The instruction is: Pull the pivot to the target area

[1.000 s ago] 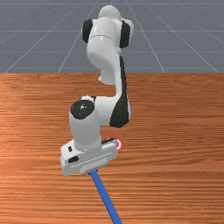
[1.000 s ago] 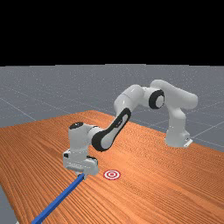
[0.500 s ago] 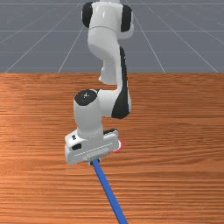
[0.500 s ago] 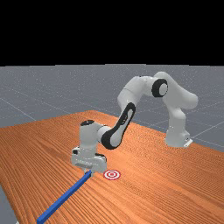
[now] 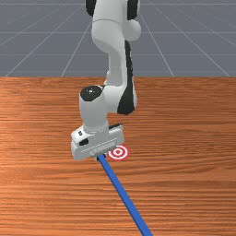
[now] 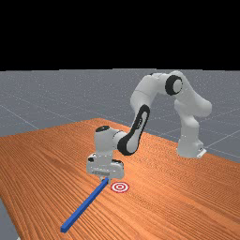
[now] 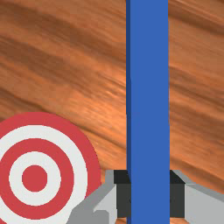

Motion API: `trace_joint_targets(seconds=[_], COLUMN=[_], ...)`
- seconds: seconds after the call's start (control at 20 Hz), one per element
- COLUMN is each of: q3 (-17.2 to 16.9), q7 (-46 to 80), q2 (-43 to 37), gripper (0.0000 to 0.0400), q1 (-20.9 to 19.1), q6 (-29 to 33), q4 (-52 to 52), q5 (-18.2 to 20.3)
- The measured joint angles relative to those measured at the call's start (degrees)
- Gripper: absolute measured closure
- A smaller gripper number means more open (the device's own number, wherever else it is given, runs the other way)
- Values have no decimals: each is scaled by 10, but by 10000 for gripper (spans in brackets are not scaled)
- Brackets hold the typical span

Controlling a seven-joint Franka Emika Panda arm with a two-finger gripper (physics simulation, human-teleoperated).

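Pivot (image 5: 124, 196), a straight blue flat-sided bar, ran just beside the round red-and-white target (image 5: 118, 152); fingers (image 5: 97, 158) gripped it near one end. Other end probably rested on the grainy wood surface (image 5: 193, 184).

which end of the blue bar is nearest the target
The end the claw grips, beside the target; the other end is toward the far view's left.

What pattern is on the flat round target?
The flat target has alternating red and white rings around a red centre, clearest in the wrist view.
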Motion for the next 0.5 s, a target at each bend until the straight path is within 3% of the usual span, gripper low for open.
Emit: trace_joint_targets(seconds=[0.05, 0.25, 0.3, 0.35, 0.5], q3=[-9, -10, -9, -30, -32], q7=[28, 27, 24, 49, 67], q2=[2, -11, -18, -24, -25], gripper=[303, 300, 303, 303, 304], q1=[7, 8, 7, 29, 45], q6=[-31, -35, -14, 17, 20], q4=[8, -14, -32, -49, -54], q5=[1, 0, 3, -13, -16])
